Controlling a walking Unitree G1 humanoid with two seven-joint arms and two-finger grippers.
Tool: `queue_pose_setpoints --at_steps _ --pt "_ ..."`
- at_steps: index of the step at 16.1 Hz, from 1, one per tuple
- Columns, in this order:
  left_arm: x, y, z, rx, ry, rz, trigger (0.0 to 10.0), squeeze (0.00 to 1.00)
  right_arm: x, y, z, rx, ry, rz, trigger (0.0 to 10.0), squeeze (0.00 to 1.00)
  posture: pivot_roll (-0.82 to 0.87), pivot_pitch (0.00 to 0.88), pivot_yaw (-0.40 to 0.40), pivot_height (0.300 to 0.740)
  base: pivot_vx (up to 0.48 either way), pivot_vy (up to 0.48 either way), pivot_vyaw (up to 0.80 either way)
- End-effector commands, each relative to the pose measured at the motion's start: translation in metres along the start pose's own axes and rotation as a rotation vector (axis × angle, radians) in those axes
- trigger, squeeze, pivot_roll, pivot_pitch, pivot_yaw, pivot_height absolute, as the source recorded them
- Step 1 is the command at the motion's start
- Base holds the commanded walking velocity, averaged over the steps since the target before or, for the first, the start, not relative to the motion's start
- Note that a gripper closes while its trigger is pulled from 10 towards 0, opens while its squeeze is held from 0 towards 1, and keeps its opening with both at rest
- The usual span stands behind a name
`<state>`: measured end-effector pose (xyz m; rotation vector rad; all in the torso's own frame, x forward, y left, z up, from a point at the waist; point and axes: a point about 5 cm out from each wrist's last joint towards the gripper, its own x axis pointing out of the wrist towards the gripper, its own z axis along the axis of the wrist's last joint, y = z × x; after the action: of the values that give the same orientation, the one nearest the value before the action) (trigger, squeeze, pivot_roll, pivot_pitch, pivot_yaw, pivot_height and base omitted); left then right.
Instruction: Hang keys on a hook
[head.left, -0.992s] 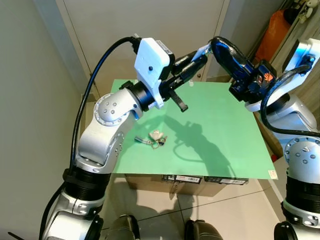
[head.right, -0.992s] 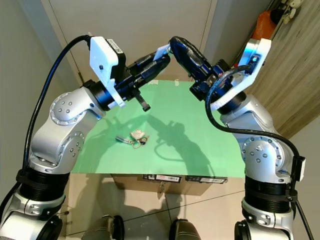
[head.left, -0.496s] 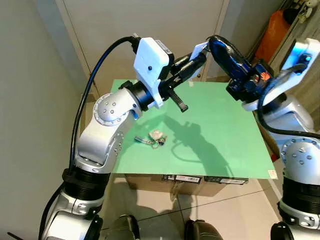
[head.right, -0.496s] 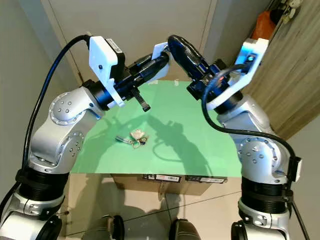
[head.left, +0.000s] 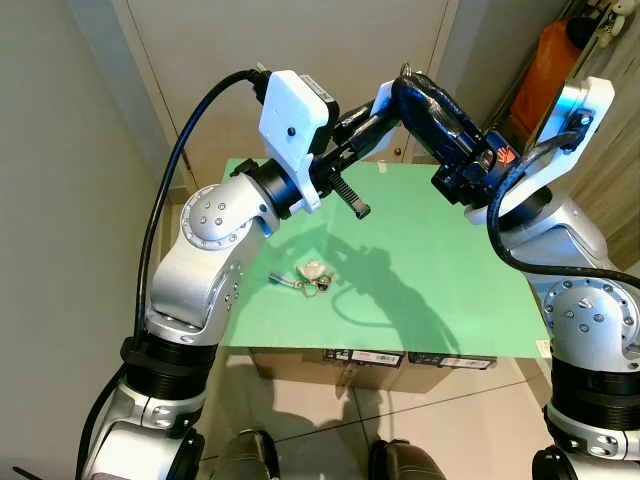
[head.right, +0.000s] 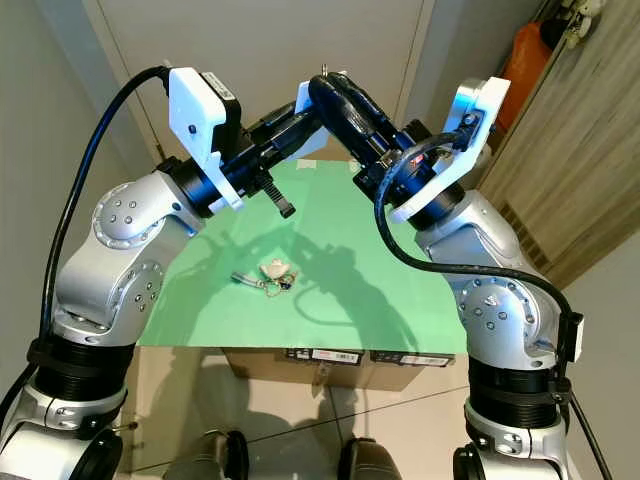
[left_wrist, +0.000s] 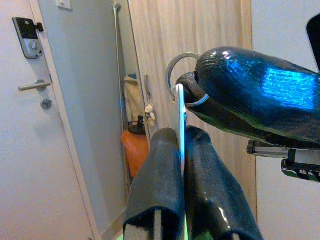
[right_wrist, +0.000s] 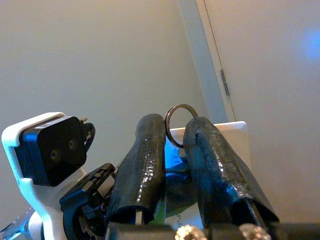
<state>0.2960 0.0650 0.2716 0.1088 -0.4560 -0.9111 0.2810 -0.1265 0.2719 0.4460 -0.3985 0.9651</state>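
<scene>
A bunch of keys (head.left: 310, 277) lies on the near left part of the green table (head.left: 440, 290), apart from both arms. Above the table's far edge the two grippers meet: the left gripper (left_wrist: 181, 125) has its fingers pressed shut on a thin white plate (left_wrist: 178, 120), and the right gripper (right_wrist: 176, 129) pinches a metal ring (right_wrist: 178, 125) at that plate's top. Behind stand a door (left_wrist: 35, 165) and wall

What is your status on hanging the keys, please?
Left gripper shut on thin white plate, raised over green table. Right gripper up at small metal ring beside it. Bunch of keys lying on table below.
</scene>
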Motion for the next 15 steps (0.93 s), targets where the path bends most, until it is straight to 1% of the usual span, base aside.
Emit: queue_pose_setpoints --at_steps 1,2,4,5,7,8,9,11,15 --pt "0.004 -0.002 0.012 0.021 -0.048 -0.028 0.0 0.00 -0.001 0.003 -0.003 0.005 0.011 0.004 10.0 0.00 -0.08 0.096 0.002 0.740 0.000 0.000 0.00" --pt "0.004 -0.003 0.013 0.021 -0.049 -0.029 0.0 0.00 -0.001 0.003 -0.003 0.007 0.009 0.003 10.0 0.00 -0.08 0.096 0.002 0.740 0.000 0.000 0.00" --pt "0.005 -0.003 0.014 0.021 -0.054 -0.031 0.0 0.00 -0.001 0.001 -0.004 0.008 0.007 -0.012 6.7 0.00 -0.08 0.096 0.002 0.740 0.000 0.000 0.00" --pt "0.005 -0.004 0.014 0.021 -0.055 -0.032 0.0 0.00 -0.001 0.000 -0.004 0.007 0.005 -0.024 6.3 0.00 -0.08 0.096 0.002 0.740 0.000 0.000 0.00" --pt "0.006 -0.005 0.015 0.022 -0.058 -0.037 0.0 0.00 -0.002 -0.006 -0.003 -0.005 -0.005 -0.070 2.7 0.00 -0.08 0.095 0.003 0.740 0.000 0.000 0.00" --pt "0.006 -0.005 0.016 0.022 -0.061 -0.040 0.0 0.00 -0.002 -0.009 -0.002 -0.012 -0.013 -0.095 0.6 0.00 -0.08 0.095 0.003 0.740 0.000 0.000 0.00" --pt "0.006 -0.006 0.017 0.022 -0.062 -0.042 0.0 0.00 -0.001 -0.011 -0.001 -0.013 -0.018 -0.111 0.0 0.00 -0.08 0.095 0.003 0.740 0.000 0.000 0.00" --pt "0.006 -0.006 0.018 0.023 -0.066 -0.045 0.0 0.00 0.000 -0.014 -0.001 -0.019 -0.024 -0.133 0.0 0.00 -0.08 0.094 0.001 0.740 0.000 0.000 0.00" --pt "0.006 -0.005 0.019 0.026 -0.069 -0.044 0.0 0.00 0.000 -0.013 -0.003 -0.011 -0.017 -0.129 0.0 0.00 -0.08 0.086 -0.001 0.740 0.000 0.000 0.00"
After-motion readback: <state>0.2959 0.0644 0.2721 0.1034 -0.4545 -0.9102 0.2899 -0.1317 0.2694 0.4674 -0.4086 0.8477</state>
